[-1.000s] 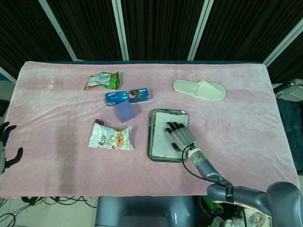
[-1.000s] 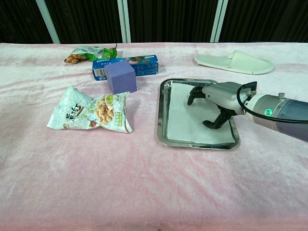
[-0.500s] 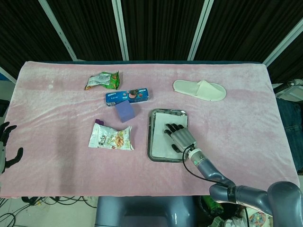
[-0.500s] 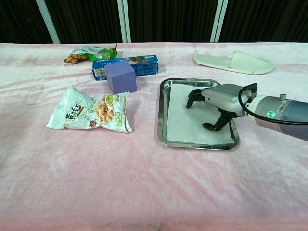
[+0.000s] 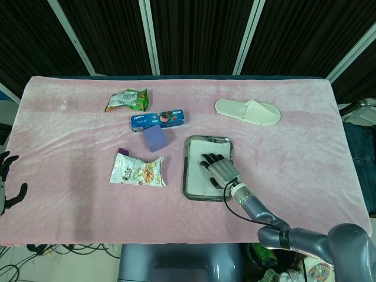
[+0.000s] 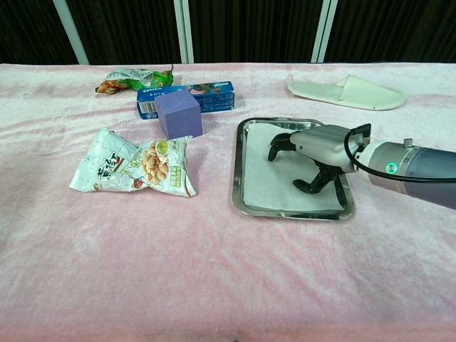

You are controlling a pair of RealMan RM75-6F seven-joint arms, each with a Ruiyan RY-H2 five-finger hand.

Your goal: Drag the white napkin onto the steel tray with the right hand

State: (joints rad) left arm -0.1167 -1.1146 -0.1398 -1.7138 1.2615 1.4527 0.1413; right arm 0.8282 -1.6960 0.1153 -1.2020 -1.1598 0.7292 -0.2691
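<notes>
The white napkin [image 5: 197, 170] [image 6: 263, 182] lies flat inside the steel tray [image 5: 185, 170] [image 6: 292, 213], right of the table's middle. My right hand [image 5: 218, 169] [image 6: 317, 148] is over the tray's right half, palm down. Its fingers are spread and curved, with the tips pressing on the napkin, and it grips nothing. The hand hides part of the napkin. My left hand [image 5: 6, 182] hangs off the table's left edge in the head view, fingers apart and empty.
A purple cube [image 5: 155, 138] [image 6: 179, 114] and a blue biscuit box [image 5: 158, 120] [image 6: 187, 97] stand left of the tray. A snack bag [image 5: 138, 171] [image 6: 135, 164] lies further left, a green bag [image 5: 127, 100] behind it. A white slipper [image 5: 247, 111] [image 6: 347, 92] lies behind the tray.
My right hand has slid a little to the left across the tray, and the napkin has shifted left with it. The left hand has not moved.
</notes>
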